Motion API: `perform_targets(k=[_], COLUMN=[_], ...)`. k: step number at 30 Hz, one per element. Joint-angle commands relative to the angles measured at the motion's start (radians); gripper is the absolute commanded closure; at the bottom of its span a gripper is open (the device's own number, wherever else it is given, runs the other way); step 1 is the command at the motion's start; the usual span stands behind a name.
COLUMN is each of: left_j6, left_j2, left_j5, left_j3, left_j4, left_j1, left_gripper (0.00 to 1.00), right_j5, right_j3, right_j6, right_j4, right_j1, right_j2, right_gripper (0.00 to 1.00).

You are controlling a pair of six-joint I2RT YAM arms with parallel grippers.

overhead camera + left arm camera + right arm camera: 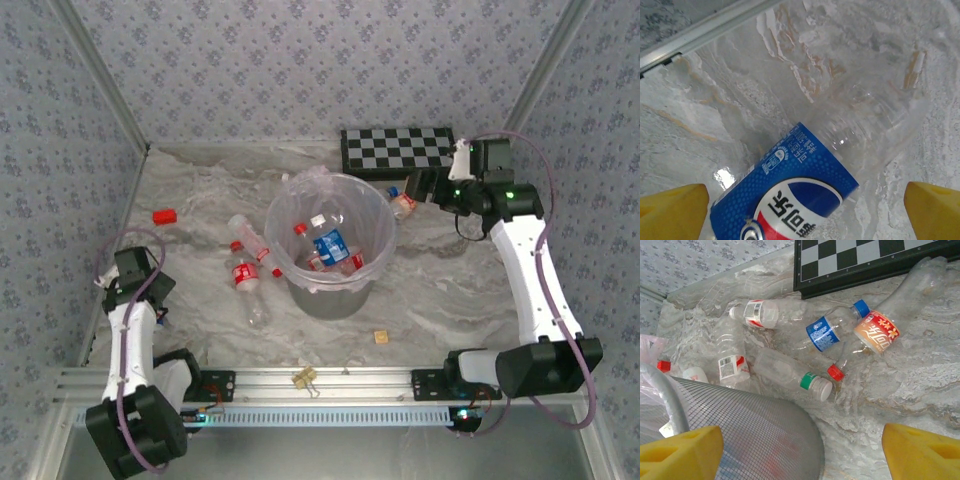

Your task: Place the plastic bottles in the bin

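My left gripper (805,220) has its yellow fingers (675,210) spread wide, one on each side of a blue-labelled bottle (805,195). The bottle lies on its side on the marble table (700,110), its label end close to one finger. I cannot tell whether anything touches yet. This is at the near left, well apart from the bin (335,300).

I judge this to be the approach of a pick. The next move is to settle lower so the pads bracket the body, then close gently, since thin clear plastic will probably crumple or squirt sideways. Then comes a lift and a carry right to the bin.

My right gripper (800,455) is also spread, with nothing between its fingers (925,450), and it hangs by the bin's mesh wall (755,435) on the far right side. Beyond it several plastic bottles lie between the bin and the chequered board (875,255). Among them are a blue-capped one (827,332), an orange-labelled one (877,332) and a white-capped one (800,375). They lie tight together, so I would take the outermost first.

A few bottles already sit in the bin (330,245), and two more lie just left of it (248,255).
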Motion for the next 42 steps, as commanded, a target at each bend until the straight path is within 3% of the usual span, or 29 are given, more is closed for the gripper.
perform_targets(k=[1,3,10,13,19,25,30,34,38,42], left_j6=[-0.005,0.001,0.045,0.085,0.073,0.105,0.032,-0.004,0.024,0.008], left_j2=[0.055,0.099,0.338,0.384,0.312,0.18,0.05,-0.065,-0.062,-0.035], left_j5=[-0.052,-0.111,-0.018,0.013,0.095,0.152,0.302,0.32,0.352,0.566], left_j3=[0.015,0.009,0.078,0.115,0.128,0.196,0.291,0.471,0.663,0.7], left_j4=[0.081,0.12,0.195,0.167,0.163,0.067,0.014,0.031,0.098,0.297], left_j1=[0.005,0.006,0.012,0.013,0.013,0.013,-0.004,-0.145,-0.347,-0.488], left_gripper=[0.0,0.0,0.0,0.1,0.44,0.54,0.6,0.61,0.61,0.64], right_j5=[-0.02,-0.01,0.009,0.028,0.012,0.024,-0.005,-0.11,-0.395,-0.518], right_j3=[-0.013,-0.02,-0.023,-0.026,-0.028,-0.025,-0.045,-0.028,0.025,0.17], right_j6=[-0.022,-0.021,-0.016,-0.021,-0.008,-0.015,-0.007,0.0,0.087,0.149], right_j4=[-0.021,-0.035,-0.069,-0.077,-0.063,-0.062,-0.048,-0.003,0.124,0.178], right_j1=[-0.023,-0.034,-0.058,-0.072,-0.085,-0.088,-0.088,-0.087,-0.075,0.043], right_j2=[-0.048,-0.068,-0.139,-0.166,-0.18,-0.185,-0.194,-0.196,-0.16,-0.054], right_gripper=[0.16,0.16,0.16,0.15,0.15,0.15,0.15,0.15,0.15,0.18])
